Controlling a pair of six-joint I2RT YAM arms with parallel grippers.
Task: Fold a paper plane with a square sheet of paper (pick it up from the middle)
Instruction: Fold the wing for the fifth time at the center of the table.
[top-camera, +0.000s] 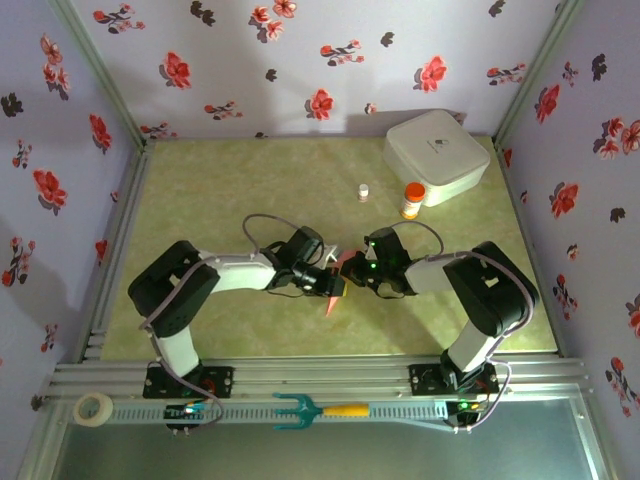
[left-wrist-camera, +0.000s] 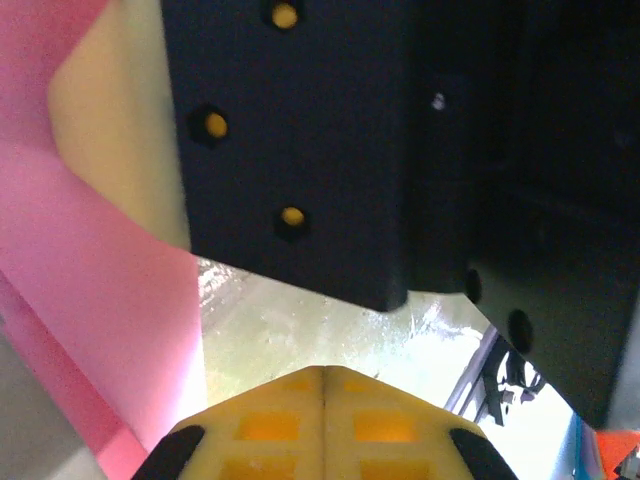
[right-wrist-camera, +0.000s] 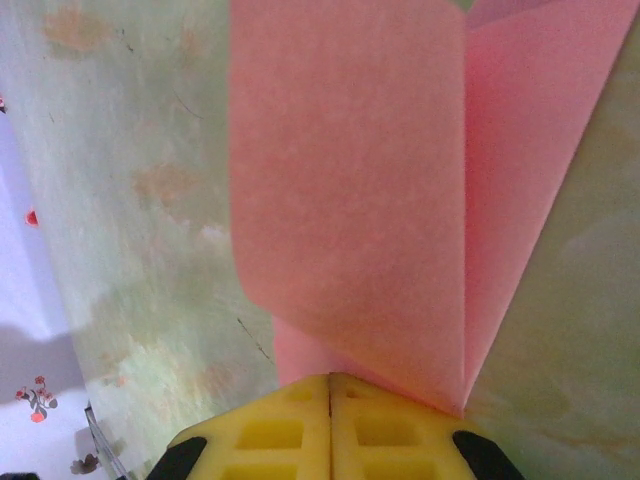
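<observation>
Overhead view: the two arms reach inward and meet above the middle of the green table (top-camera: 210, 190), nearer its near edge than its far one. The left gripper (top-camera: 338, 287) and the right gripper (top-camera: 358, 268) sit just beside each other, with the pink paper (top-camera: 331, 303) between and below them. The paper is folded, and one pointed end hangs toward the near edge.

Right wrist view: the right gripper's yellow pads (right-wrist-camera: 400, 430) are pressed together with no gap. The paper comes straight out from between them, so this gripper is clamped on it. The paper runs away from the pads as two long panels that meet at a sharp crease on the right.

Left wrist view: the left gripper's pads (left-wrist-camera: 270, 430) are also closed flat against each other. The paper passes along their left side. It may be caught at the pad edge, but this cannot be made out. The black body of the right gripper is close in front.

A white box (top-camera: 436, 150) stands in the far right corner. A small white bottle (top-camera: 364, 192) and an orange-capped bottle (top-camera: 412, 200) stand just near of it. A teal fork (top-camera: 300, 410) and a tape roll (top-camera: 95, 407) lie on the rail at the near edge.
</observation>
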